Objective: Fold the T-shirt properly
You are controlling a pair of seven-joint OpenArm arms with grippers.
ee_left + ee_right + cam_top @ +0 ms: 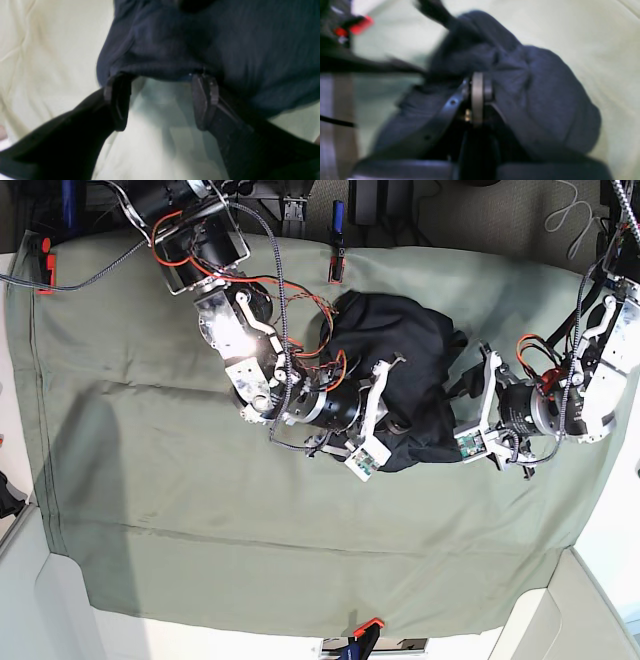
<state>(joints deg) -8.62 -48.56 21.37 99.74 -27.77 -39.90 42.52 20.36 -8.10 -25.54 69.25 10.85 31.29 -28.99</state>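
Note:
The T-shirt lies crumpled in a dark heap on the green table cloth, between my two arms. In the left wrist view my left gripper is open, its two fingers spread wide at the shirt's near edge with only cloth-covered table between them. In the base view the left gripper sits at the heap's right side. My right gripper has its pads pressed together, and shirt fabric bunches and creases around the tips. In the base view the right gripper is above the heap's lower left side.
The table cloth is held by an orange clamp at the near edge, a red clamp at the far left and a blue clamp at the back. Loose wires hang along the right arm.

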